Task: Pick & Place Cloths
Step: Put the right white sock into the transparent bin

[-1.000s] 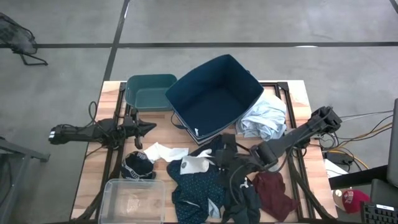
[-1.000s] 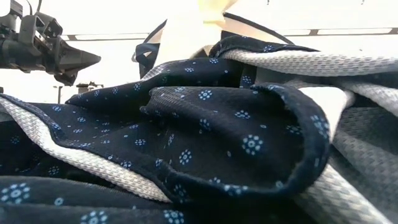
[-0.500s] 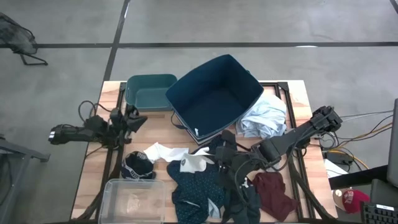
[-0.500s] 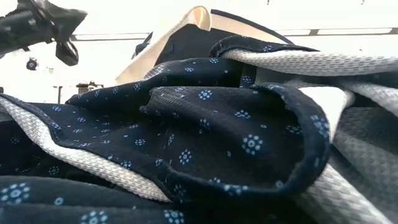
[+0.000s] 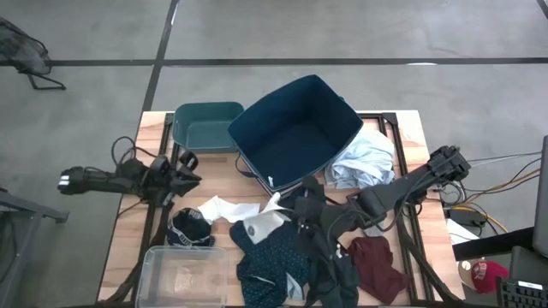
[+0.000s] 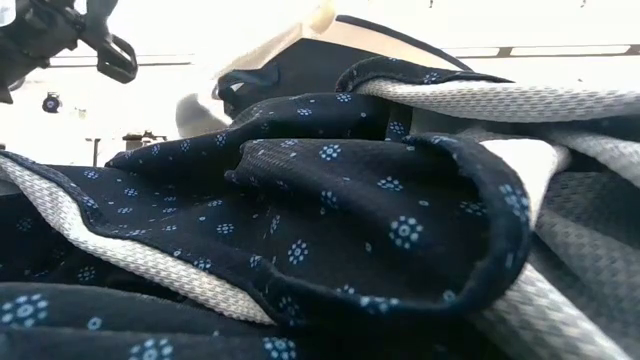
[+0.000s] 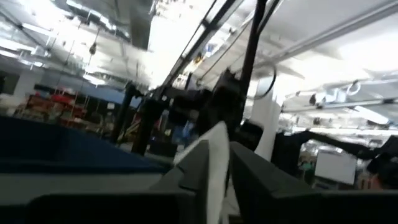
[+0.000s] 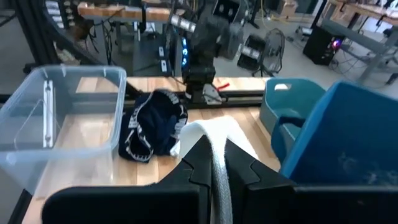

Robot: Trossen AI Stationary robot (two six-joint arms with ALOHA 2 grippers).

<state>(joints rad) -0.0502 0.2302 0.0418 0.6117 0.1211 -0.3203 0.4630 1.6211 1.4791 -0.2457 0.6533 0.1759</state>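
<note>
A soft white cloth (image 8: 214, 146) was held clamped between the fingers of the right gripper (image 5: 301, 224) at the table's centre, just beside the big navy fabric box (image 5: 295, 128), above the heaped navy white-dotted shirt (image 5: 274, 257). The left gripper (image 5: 190, 171) was held at the table's left side, beside the teal plastic bin (image 5: 205, 127); its jaw state could not be told.

Two dark, jointed arms with looping black cables; the right gripper's fingers (image 8: 249, 171) are matte black wedges.
</note>
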